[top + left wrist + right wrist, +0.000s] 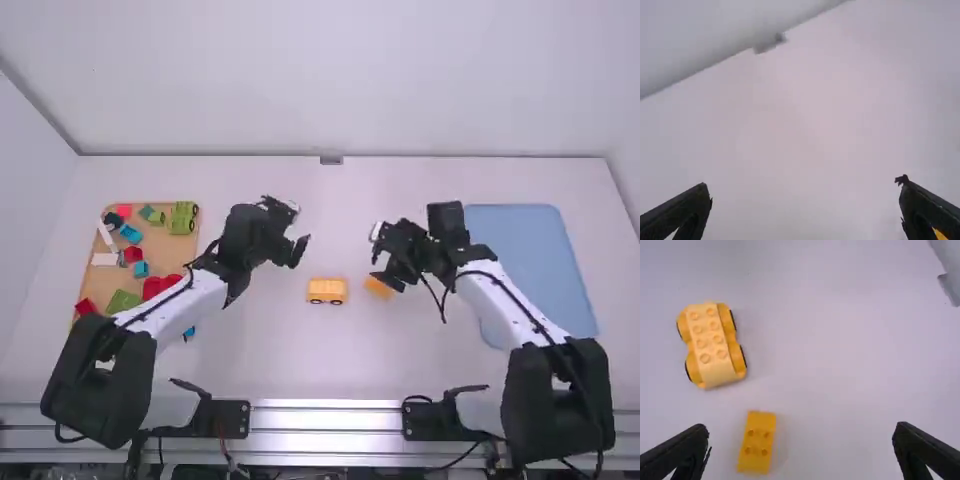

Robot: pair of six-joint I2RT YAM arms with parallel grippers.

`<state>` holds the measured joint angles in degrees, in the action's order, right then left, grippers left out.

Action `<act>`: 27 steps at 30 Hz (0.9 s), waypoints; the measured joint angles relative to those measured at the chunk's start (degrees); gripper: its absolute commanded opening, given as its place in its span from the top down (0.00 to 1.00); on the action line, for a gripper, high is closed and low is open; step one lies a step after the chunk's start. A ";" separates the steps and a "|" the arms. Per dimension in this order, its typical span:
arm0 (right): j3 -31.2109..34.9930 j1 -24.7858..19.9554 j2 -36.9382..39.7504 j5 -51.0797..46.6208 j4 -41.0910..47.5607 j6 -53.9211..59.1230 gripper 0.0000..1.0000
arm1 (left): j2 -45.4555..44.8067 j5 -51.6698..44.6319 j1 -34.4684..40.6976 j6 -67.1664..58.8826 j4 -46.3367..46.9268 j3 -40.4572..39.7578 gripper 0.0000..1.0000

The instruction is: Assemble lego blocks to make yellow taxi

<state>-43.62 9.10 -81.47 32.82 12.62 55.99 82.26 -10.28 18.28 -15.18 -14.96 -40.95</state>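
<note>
High view: the wheeled base (326, 291) stands upright on the white table (320, 365) between the 2 arms, and the loose yellow brick (378, 288) lies beside it, apart, near the right gripper (377, 257). Both claws are empty, with fingers spread wide; the left gripper (300, 231) is beyond the base. The step in hand is judged to be picking up the brick and mounting it on the base. Per the right wrist view, the brick shows 4 studs facing up and lies nearer 1 finger than the other; center the right gripper over it before lowering. Turn the wrist slightly so that both pads meet the long sides squarely. Grip low enough to hold, but leave the underside free for seating. The brick and base are not parallel: align their long axes before contact, then match the brick to the 8 studs on the base. CAUTION: the base may roll on its wheels; brace it with the left gripper. Press straight down with even force until no gap remains, then release
</note>
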 measured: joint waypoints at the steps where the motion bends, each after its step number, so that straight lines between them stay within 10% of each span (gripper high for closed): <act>1: 3.58 -1.09 -0.31 2.21 -4.44 0.00 0.02 | 0.28 -3.45 -0.07 -3.30 -0.09 0.00 0.01; 14: 27.76 -8.70 -3.34 15.37 -45.35 -12.35 0.02 | 14.03 -44.68 -8.13 -34.21 0.96 0.00 0.01; 24: 25.18 -8.70 -24.24 17.81 -58.36 -14.40 0.00 | 22.71 -59.95 -8.31 -45.22 0.90 0.00 0.01; 27: 20.98 -9.57 -28.83 19.12 -55.10 -12.24 0.13 | 22.80 -61.07 -8.31 -45.99 0.85 0.02 0.01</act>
<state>-22.63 -0.47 -110.30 51.94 -42.48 43.75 105.06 -71.35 9.98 -61.17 -14.11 -40.93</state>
